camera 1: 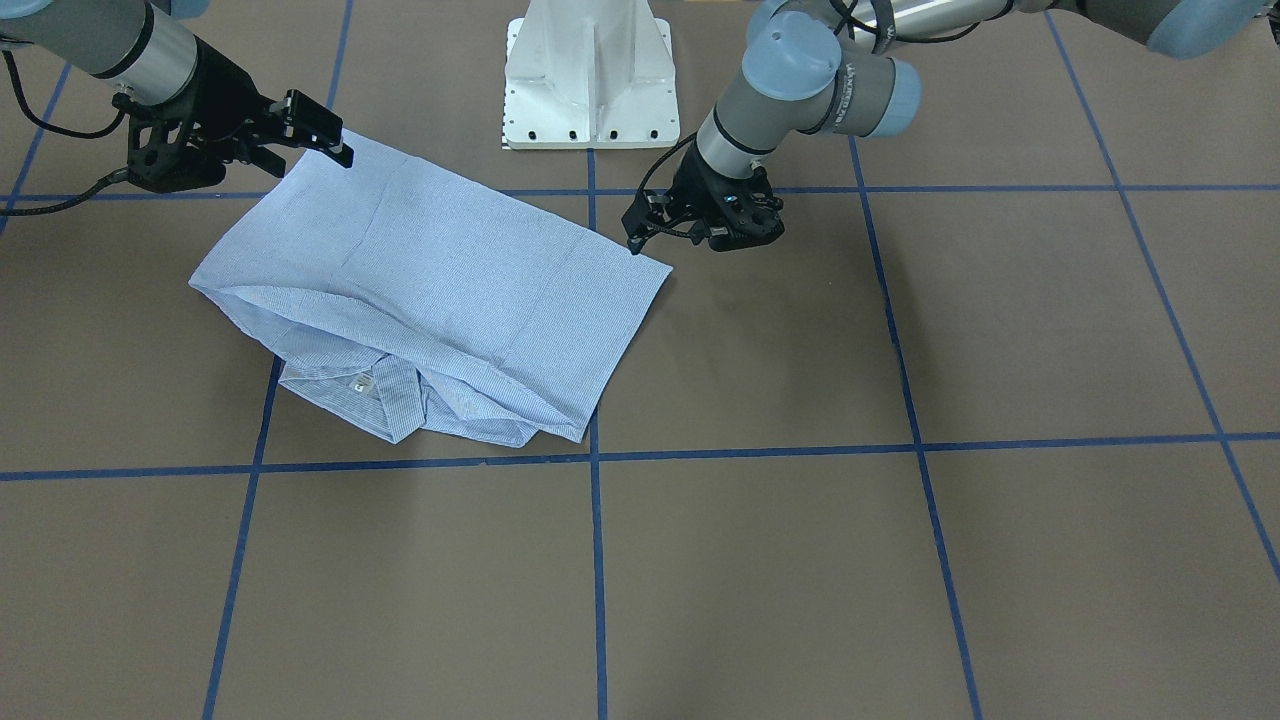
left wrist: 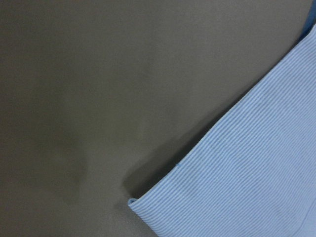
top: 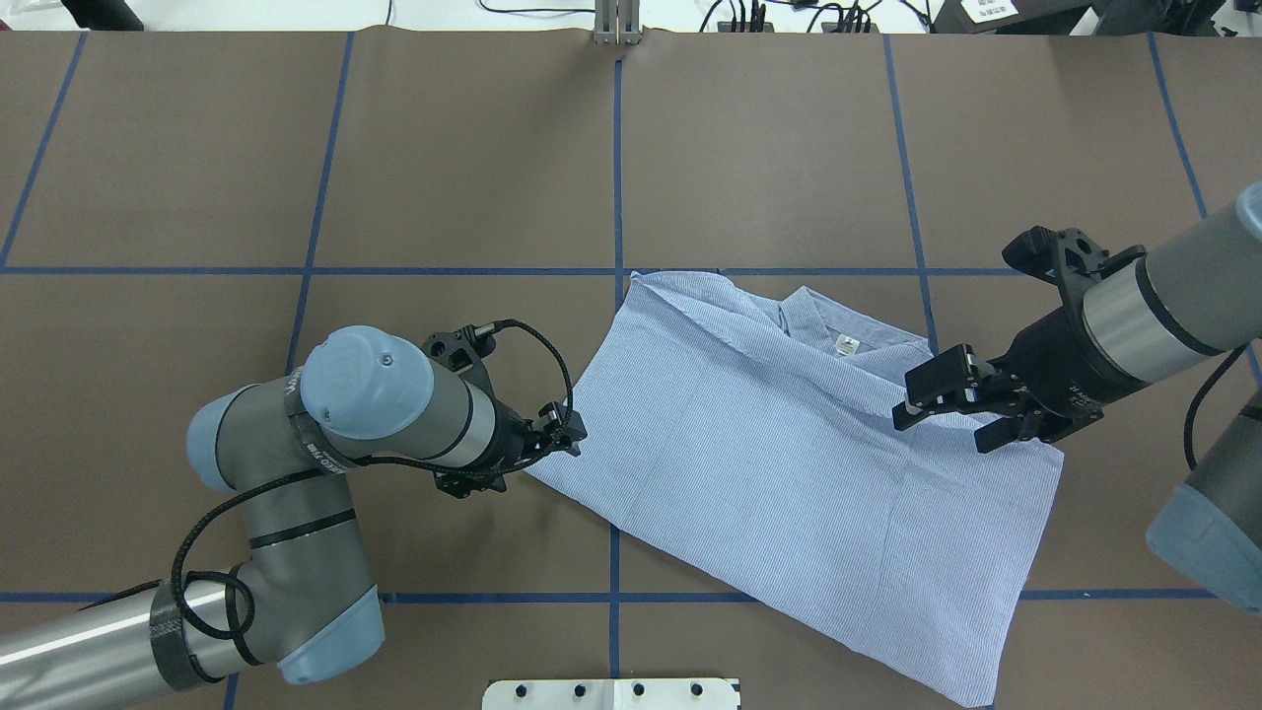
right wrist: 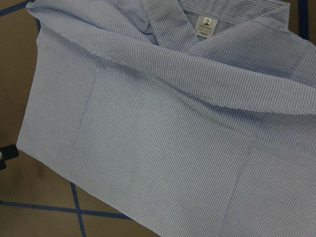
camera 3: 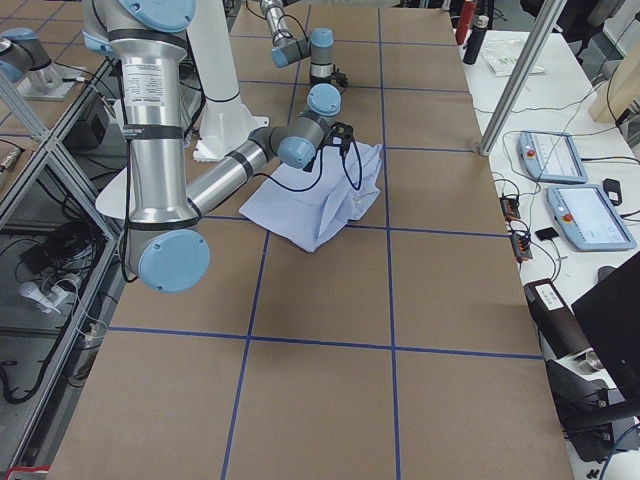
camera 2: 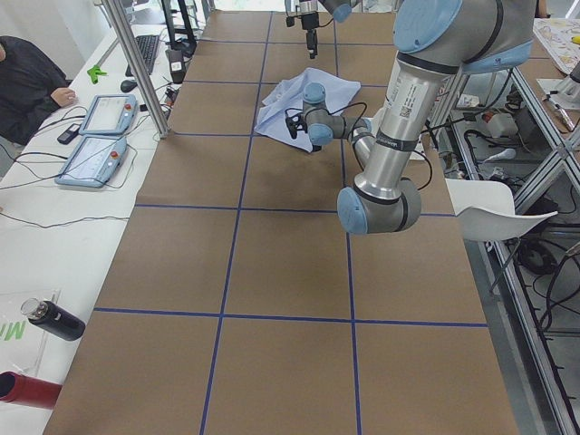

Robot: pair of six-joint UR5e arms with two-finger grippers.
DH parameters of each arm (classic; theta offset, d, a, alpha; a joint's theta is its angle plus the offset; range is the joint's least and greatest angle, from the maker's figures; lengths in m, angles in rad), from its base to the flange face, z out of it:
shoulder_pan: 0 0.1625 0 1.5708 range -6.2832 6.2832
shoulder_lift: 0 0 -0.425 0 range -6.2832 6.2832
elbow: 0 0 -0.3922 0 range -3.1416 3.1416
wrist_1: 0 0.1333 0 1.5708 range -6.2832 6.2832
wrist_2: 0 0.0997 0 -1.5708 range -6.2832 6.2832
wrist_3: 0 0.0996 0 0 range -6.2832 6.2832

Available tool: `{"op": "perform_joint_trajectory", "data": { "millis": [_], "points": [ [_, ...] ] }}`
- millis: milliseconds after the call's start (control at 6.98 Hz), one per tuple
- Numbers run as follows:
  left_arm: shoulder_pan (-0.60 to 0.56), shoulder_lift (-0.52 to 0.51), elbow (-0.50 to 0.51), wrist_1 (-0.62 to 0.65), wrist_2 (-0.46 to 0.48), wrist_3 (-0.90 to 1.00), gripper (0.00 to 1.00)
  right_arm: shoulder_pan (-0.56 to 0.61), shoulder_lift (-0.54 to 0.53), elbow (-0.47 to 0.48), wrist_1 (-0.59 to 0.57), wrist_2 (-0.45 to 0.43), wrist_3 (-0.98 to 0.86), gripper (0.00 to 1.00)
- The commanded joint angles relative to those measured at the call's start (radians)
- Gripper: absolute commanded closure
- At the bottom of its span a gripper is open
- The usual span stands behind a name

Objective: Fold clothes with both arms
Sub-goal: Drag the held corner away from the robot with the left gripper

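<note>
Currently logging the shirt (top: 789,463) as flat on the table (top: 197,148), just ahead of the pedestal base (camera 1: 590,80) and askew across the blue tape lines (top: 614,148). Already folded to a rough rectangle, sleeves out of sight, with collar (camera 1: 395,400) and size label (right wrist: 206,24) at the end away from the robot. Judged mid-task: probably one more fold wanted, near edge carried over toward the collar, needing a pinch at both near corners.

Noted the left gripper (top: 570,431) low at the left near corner, touching or just beside it. Its fingers are spread wide. Seen from its wrist camera: only that corner, slightly lifted, with shadow beneath. Noted the right gripper (top: 945,422) raised well above the shirt's right side, fingers spread wide, holding nothing. Probably due at the other near corner.

Fabric: thin woven cloth, fine blue-and-white stripe, soft creases, doubled edges at the folds. Expected to hang limp and sag between two pinch points. Table cover: matte brown, smooth, so little drag expected.
</note>
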Motion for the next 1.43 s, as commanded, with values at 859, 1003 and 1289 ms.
{"op": "perform_joint_trajectory", "data": {
  "millis": [859, 1003, 1289],
  "points": [
    [0.004, -0.036, 0.076, 0.001, 0.016, -0.03, 0.25, 0.007, 0.004, -0.002, 0.0, -0.003, 0.0, 0.0],
    [0.004, -0.037, 0.076, 0.001, 0.016, -0.032, 0.35, 0.008, 0.004, -0.003, 0.0, -0.003, 0.0, 0.0],
    [0.004, -0.039, 0.071, 0.001, 0.017, -0.03, 0.72, 0.011, 0.004, -0.003, 0.0, -0.003, 0.0, 0.0]
  ]
}}
